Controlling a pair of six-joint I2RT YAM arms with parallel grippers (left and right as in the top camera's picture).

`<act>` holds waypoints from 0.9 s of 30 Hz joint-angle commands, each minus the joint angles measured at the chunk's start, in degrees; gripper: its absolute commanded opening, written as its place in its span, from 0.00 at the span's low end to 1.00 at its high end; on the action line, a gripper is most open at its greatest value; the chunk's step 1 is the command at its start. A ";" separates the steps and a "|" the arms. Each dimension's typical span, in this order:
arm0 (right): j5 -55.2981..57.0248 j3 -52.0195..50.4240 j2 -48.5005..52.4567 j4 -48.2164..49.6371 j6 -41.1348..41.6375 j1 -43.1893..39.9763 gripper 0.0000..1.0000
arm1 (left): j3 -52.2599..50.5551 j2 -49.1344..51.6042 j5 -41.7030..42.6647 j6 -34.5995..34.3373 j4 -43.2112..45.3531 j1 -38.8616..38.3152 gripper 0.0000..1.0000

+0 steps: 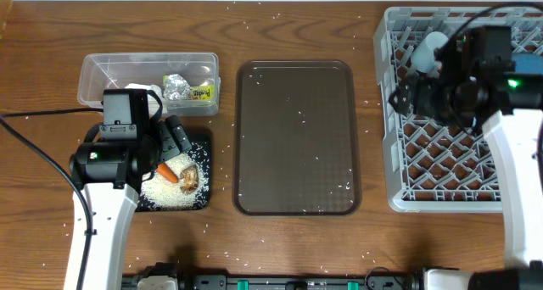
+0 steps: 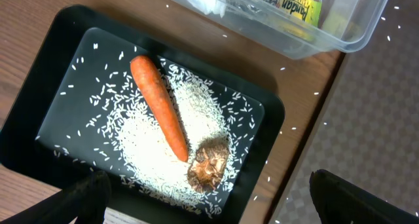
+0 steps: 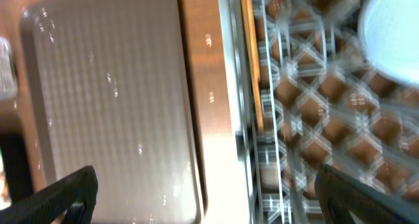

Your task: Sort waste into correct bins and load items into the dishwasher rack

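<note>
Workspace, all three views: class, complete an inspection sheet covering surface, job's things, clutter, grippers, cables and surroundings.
Surface: wooden table, no damage seen.
Job's things: carrot, brown lump and rice in the black tray; foil ball and packet in the clear tub; a white dish in the rack.
Clutter: stray rice over the table and the brown serving tray.
Grippers: left gripper open above the black tray; right gripper open by the rack's edge; neither holds anything.
Cables: black cable trails across the table near the black tray.
Surroundings: white strip beyond the table's far edge; robot's base at the near edge.
</note>
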 commanded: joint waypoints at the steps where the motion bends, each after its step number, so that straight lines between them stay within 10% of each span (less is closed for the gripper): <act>1: 2.51 -1.18 -3.67 -3.26 0.76 0.66 0.99 | -0.07 0.09 -0.48 0.33 -0.17 0.11 0.98; 16: 7.82 -38.21 -37.05 11.96 8.11 2.80 0.99 | -0.07 0.09 -0.48 0.31 -0.17 0.13 0.98; 27: 15.54 -44.00 -41.66 21.94 8.13 2.80 0.99 | -0.07 0.09 -0.48 0.31 -0.17 0.13 0.98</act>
